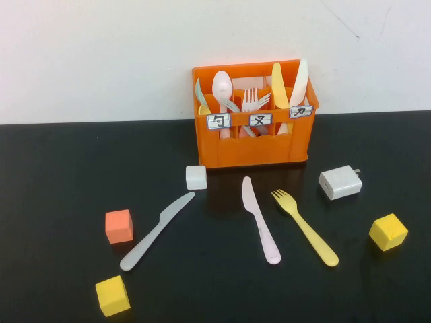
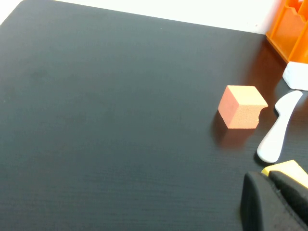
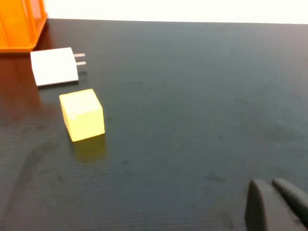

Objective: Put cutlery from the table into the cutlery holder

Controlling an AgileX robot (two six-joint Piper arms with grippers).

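The orange cutlery holder point(image 1: 254, 145) stands at the back middle of the black table, with spoons, forks and knives upright in its three labelled compartments. On the table in front of it lie a grey knife point(image 1: 156, 231), a pink knife point(image 1: 260, 220) and a yellow fork point(image 1: 305, 227). Neither arm shows in the high view. My left gripper point(image 2: 267, 177) is shut and empty, well above the table, short of the yellow cube on the left. My right gripper point(image 3: 270, 184) is shut and empty over bare table, well right of the fork.
A white cube point(image 1: 196, 177), an orange cube point(image 1: 118, 226) and a yellow cube point(image 1: 112, 295) lie on the left. A white charger point(image 1: 340, 182) and another yellow cube point(image 1: 388, 232) lie on the right. The table's far edge meets a white wall.
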